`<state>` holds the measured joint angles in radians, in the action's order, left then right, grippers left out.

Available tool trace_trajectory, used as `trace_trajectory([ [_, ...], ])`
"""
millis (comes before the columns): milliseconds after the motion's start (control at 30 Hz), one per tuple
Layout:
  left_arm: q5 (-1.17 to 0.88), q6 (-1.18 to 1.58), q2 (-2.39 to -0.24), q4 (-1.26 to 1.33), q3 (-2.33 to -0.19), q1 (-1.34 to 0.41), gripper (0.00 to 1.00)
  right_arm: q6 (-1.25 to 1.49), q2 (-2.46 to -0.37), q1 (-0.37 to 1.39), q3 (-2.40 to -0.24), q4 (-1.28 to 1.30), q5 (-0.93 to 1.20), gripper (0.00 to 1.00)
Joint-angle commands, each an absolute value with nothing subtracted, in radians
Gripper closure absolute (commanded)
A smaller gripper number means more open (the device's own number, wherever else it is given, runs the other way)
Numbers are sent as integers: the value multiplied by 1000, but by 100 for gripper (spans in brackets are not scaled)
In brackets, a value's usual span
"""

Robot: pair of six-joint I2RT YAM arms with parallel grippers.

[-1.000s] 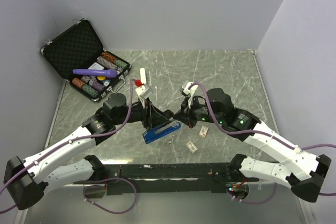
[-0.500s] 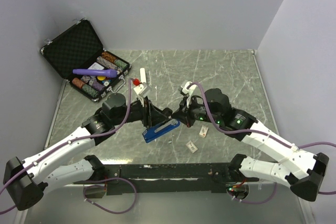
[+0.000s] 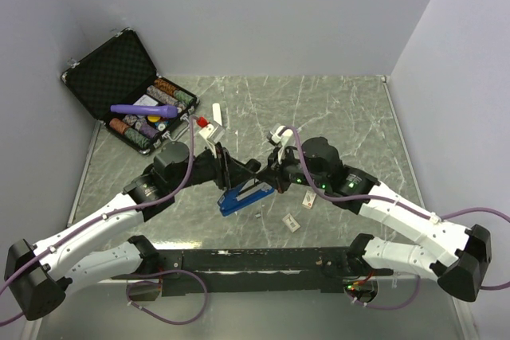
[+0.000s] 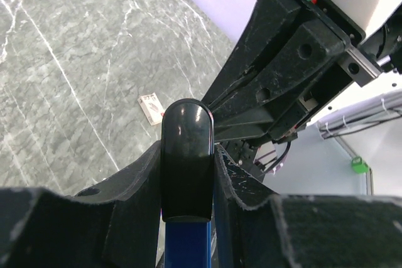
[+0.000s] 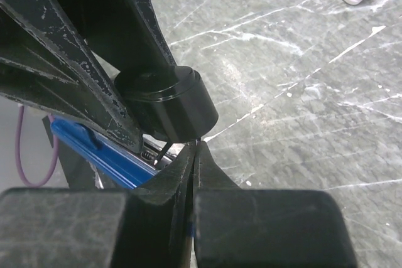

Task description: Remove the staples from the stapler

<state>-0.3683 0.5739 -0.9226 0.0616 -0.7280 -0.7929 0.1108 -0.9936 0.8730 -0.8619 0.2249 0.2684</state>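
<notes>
The stapler [image 3: 244, 195] is blue with a black top and is held tilted above the table, just in front of the arms. My left gripper [image 3: 232, 170] is shut on it. In the left wrist view the stapler's black end [image 4: 186, 149] sits between both fingers, with the blue body [image 4: 186, 243] below. My right gripper [image 3: 272, 177] is shut, its tips [image 5: 195, 146] at the stapler's open metal channel [image 5: 149, 152], beside the black top's round end [image 5: 182, 108]. I cannot tell whether anything is pinched between the right fingers.
An open black case [image 3: 111, 77] with poker chips and a purple tube [image 3: 145, 109] stands at the back left. A white oblong bar [image 3: 216, 111] and a small red-and-white object [image 3: 205, 125] lie behind the left gripper. Two small cards [image 3: 292, 223] lie at the front centre.
My right gripper has moved down slightly, still at the stapler's right end. The left gripper has shifted slightly with the stapler still in it.
</notes>
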Motion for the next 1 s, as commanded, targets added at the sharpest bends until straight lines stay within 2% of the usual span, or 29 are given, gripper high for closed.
trace_trajectory([
  [0, -315, 637, -890, 175, -785, -798, 99, 126, -1000, 888, -847, 181, 256, 100],
  [633, -8, 641, -1008, 219, -819, -796, 99, 230, -1143, 937, -767, 5, 285, 100],
  [967, 69, 646, -1008, 236, -818, -796, 99, 284, -1183, 940, -716, -95, 253, 100],
])
